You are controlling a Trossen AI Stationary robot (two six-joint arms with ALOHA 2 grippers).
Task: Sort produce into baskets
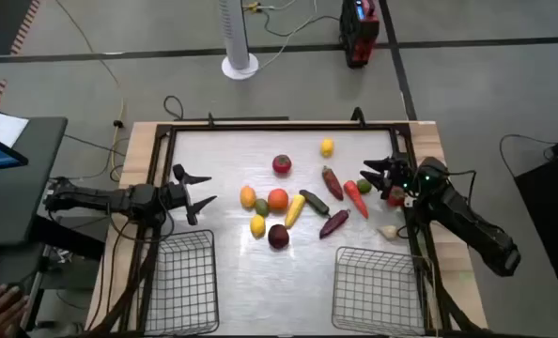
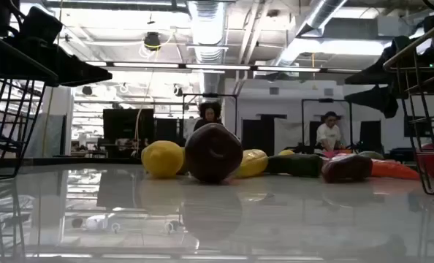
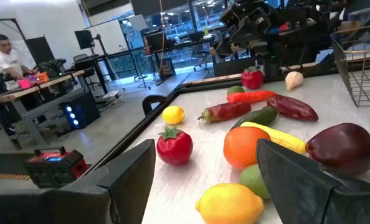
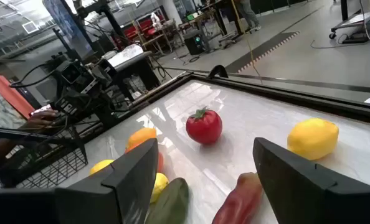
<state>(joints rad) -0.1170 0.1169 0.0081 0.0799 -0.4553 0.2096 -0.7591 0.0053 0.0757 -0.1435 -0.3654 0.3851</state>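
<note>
The produce lies in a loose cluster mid-table: a red tomato (image 1: 282, 165), a lemon (image 1: 327, 146), an orange (image 1: 277, 199), a dark red plum (image 1: 278, 236), a purple eggplant (image 1: 333, 222), a red pepper (image 1: 332, 182) and a whitish garlic bulb (image 1: 388, 231). Two wire-mesh baskets stand at the near edge, one on the left (image 1: 178, 282) and one on the right (image 1: 378, 291). My left gripper (image 1: 196, 189) is open and empty, left of the cluster. My right gripper (image 1: 372, 175) is open and empty, right of the cluster, above a lime (image 1: 364, 186) and an orange-red carrot (image 1: 355, 197).
A dark frame rail (image 1: 279, 129) runs round the table top. Bare table lies between the two baskets and along the far side. A person's hand (image 1: 2, 305) shows off the table's near left corner. People sit at desks in the room behind (image 2: 328, 133).
</note>
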